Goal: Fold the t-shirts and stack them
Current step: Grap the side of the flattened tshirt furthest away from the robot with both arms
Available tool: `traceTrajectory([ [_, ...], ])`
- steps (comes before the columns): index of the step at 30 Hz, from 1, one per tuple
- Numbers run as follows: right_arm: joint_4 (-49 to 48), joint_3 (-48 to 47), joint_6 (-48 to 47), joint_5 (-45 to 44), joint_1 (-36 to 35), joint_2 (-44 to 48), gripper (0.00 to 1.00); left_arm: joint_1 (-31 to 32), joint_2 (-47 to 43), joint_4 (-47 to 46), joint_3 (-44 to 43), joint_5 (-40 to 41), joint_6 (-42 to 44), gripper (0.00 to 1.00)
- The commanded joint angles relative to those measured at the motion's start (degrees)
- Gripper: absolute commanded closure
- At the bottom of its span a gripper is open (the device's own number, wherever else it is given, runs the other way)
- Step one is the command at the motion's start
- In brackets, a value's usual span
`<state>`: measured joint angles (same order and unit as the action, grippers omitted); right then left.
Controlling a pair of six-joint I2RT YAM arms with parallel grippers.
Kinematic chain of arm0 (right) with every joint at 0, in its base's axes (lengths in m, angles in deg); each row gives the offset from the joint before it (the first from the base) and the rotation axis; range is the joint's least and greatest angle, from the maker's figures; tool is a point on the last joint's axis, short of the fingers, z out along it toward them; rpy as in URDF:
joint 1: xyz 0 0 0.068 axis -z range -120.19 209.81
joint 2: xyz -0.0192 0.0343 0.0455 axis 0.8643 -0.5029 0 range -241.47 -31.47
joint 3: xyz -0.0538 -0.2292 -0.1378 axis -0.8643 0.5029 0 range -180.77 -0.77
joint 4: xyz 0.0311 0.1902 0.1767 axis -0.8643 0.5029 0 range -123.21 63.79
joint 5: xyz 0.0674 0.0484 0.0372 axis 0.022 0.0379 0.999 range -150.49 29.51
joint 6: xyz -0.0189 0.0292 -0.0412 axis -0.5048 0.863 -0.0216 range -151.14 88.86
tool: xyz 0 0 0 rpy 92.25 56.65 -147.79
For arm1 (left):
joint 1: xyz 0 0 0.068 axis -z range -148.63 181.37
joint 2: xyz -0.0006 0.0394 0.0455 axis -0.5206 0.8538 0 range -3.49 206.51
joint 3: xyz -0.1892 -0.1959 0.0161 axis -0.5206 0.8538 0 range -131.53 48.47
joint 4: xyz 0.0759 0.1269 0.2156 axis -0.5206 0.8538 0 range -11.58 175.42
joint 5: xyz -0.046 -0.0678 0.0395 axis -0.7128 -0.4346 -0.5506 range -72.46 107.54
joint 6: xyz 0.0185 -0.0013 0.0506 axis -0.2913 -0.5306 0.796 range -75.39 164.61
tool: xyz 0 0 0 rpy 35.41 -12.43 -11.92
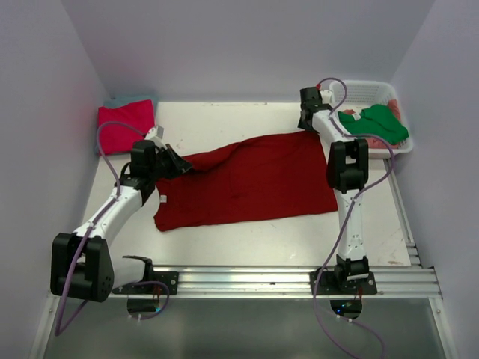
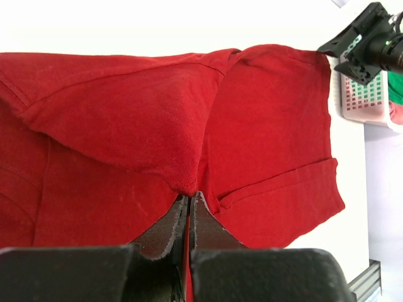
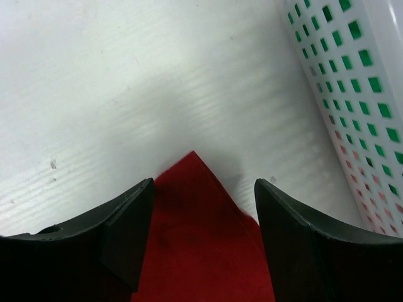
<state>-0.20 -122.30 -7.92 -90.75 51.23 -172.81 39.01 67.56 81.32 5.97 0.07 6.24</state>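
A dark red t-shirt [image 1: 251, 179] lies spread across the middle of the table. My left gripper [image 1: 182, 164] is shut on a pinched fold inward from the shirt's left edge, seen in the left wrist view [image 2: 189, 194], with the cloth [image 2: 126, 119] lifted over itself. My right gripper [image 1: 308, 123] is open over the shirt's far right corner [image 3: 195, 239], the corner lying between its fingers [image 3: 126, 226]. A folded magenta-pink t-shirt [image 1: 126, 126] sits on a teal one at the far left. A green t-shirt [image 1: 378, 123] and a salmon-pink one [image 1: 394, 108] lie in the basket.
A white lattice basket [image 1: 367, 91] stands at the far right corner, close beside my right gripper; its wall shows in the right wrist view [image 3: 352, 82]. Walls enclose the table on the left, back and right. An aluminium rail [image 1: 299, 280] runs along the near edge.
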Motion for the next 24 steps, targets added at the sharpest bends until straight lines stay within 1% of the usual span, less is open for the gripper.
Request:
traceTrajectory([
  [1, 0.89, -5.63, -2.13, 2.92, 0.32, -1.92, 0.31, 0.27, -1.26, 0.53, 0.31, -0.98, -0.04, 1.00],
  [3, 2.14, -8.10, -1.26, 5.11, 0.67, -3.50, 0.32, 0.27, -1.17, 0.36, 0.66, -0.98, -0.04, 1.00],
  [5, 2.93, -7.67, -0.55, 6.35, 0.93, -3.77, 0.34, 0.27, -1.09, 0.36, 0.75, -0.98, -0.04, 1.00],
  [10, 3.98, -4.51, 2.17, 7.58, 1.11, -2.37, 0.46, 0.27, -0.56, 0.36, 0.84, -0.81, 0.05, 1.00],
  [12, 4.86, -3.71, 3.40, 7.32, 1.28, -1.84, 0.47, 0.27, -0.21, 0.27, 0.75, -1.07, 0.05, 1.00],
  [14, 5.83, -2.75, 4.63, 6.80, 1.20, -0.87, 0.53, 0.27, -0.12, 0.18, 0.84, -1.07, -0.04, 1.00],
  [16, 5.75, -1.08, 5.34, 6.36, 1.28, 0.27, 0.62, 0.27, 0.23, 0.09, 0.84, -1.16, -0.21, 1.00],
  [17, 5.66, -0.55, 5.52, 5.66, 1.20, 0.53, 0.76, 0.27, 0.32, -0.08, 0.93, -1.16, -0.13, 1.00],
  [19, 5.31, 0.15, 6.04, 4.34, 1.28, 1.15, 0.94, 0.27, 0.50, -0.43, 1.02, -1.16, -0.13, 1.00],
  [20, 5.39, 0.25, 6.13, 3.29, 1.20, 1.24, 1.00, 0.27, 0.58, -0.52, 1.02, -1.16, -0.04, 1.00],
  [24, 4.61, -0.02, 5.43, 0.91, 1.28, 1.76, 1.00, 0.27, 0.85, -1.92, 0.75, -1.33, 1.54, 1.00],
])
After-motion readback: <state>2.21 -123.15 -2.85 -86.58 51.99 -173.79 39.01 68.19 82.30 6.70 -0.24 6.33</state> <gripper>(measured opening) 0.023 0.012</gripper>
